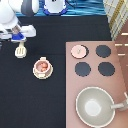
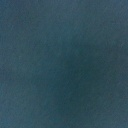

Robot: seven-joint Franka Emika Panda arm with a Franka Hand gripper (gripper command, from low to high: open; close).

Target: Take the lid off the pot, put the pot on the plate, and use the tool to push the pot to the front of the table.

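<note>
Gripper [image 1: 18,40] at the exterior view's upper left, directly over the tool [image 1: 20,50]; impossible to tell whether closed on it, or whether the tool is raised off the table [image 1: 55,95]. Left of centre, pot [image 1: 43,66] on plate [image 1: 36,75], uncovered. Lid [image 1: 78,50] on the stove [image 1: 120,70].

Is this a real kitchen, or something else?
Probably a toy kitchen set up for robot practice: a small stove with a lid on it, a big sink, and a pot on a plate. The pincer is at the spatula.

Matt black table [image 1: 50,100], gripper [image 1: 19,41] over tool [image 1: 20,51]
</note>
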